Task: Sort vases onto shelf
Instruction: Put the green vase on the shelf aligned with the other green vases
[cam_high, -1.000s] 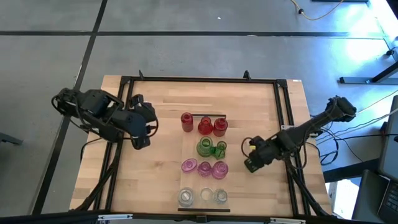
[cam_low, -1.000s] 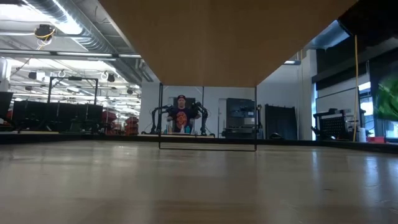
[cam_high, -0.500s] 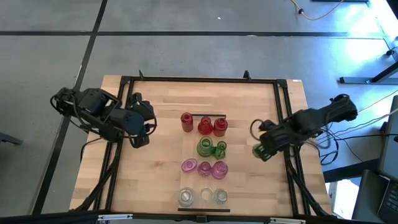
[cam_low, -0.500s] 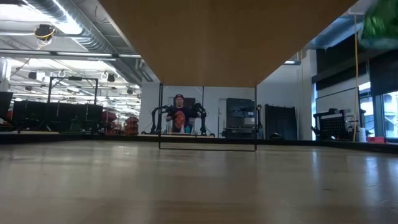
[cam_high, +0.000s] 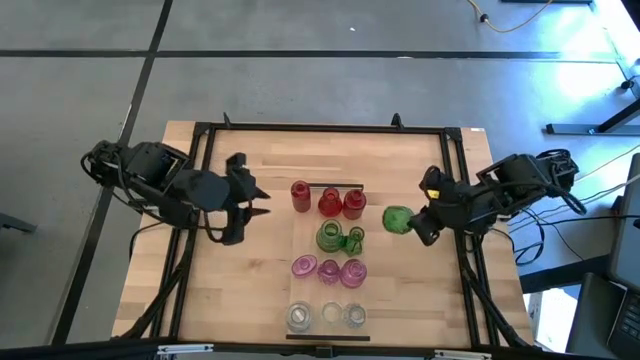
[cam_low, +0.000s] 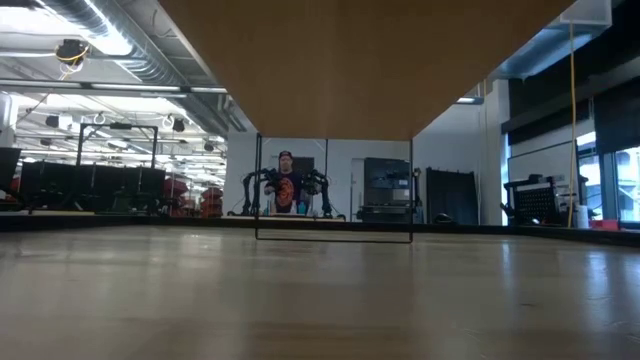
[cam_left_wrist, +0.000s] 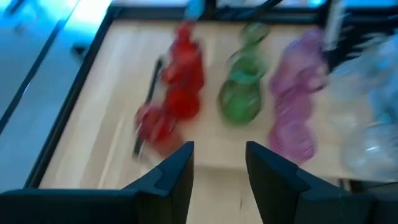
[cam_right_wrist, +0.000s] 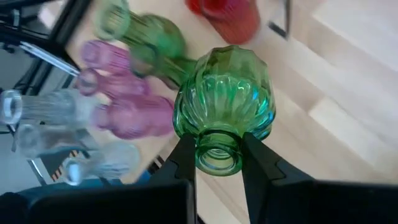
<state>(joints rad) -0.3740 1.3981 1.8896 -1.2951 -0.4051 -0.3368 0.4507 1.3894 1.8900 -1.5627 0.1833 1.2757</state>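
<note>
The shelf (cam_high: 318, 292), a pale board, lies mid-table. On it stand rows of vases: red (cam_high: 329, 203), green (cam_high: 329, 237), pink (cam_high: 329, 270) and clear (cam_high: 331, 314). They also show in the left wrist view, such as the red ones (cam_left_wrist: 180, 93). One more green vase (cam_high: 397, 219) hangs in the air right of the shelf, with my right gripper (cam_high: 418, 224) shut on it. My left gripper (cam_high: 247, 196) hovers left of the shelf, open, its fingers (cam_left_wrist: 177, 174) with nothing between them. My right gripper pinches the green vase's narrow neck (cam_right_wrist: 217, 149) between its two fingers (cam_right_wrist: 185, 158), just below the mouth. The fingers slant down from the table's right side and lie along the vase. The belly (cam_right_wrist: 225, 99) juts out past the fingertips, tilted, lifted clear of the table.
A black metal frame (cam_high: 200, 135) runs round the tabletop (cam_high: 250, 290), and both arms reach in over its side rails. Bare wood lies on either side of the shelf. In the low view a person (cam_low: 287, 185) stands far off in the room.
My right gripper has risen well above the table with the green vase, lifting it clear, and has turned so the vase's belly points toward the shelf. My left gripper has risen a little, shifted sideways and tipped its fingers up toward the shelf.
</note>
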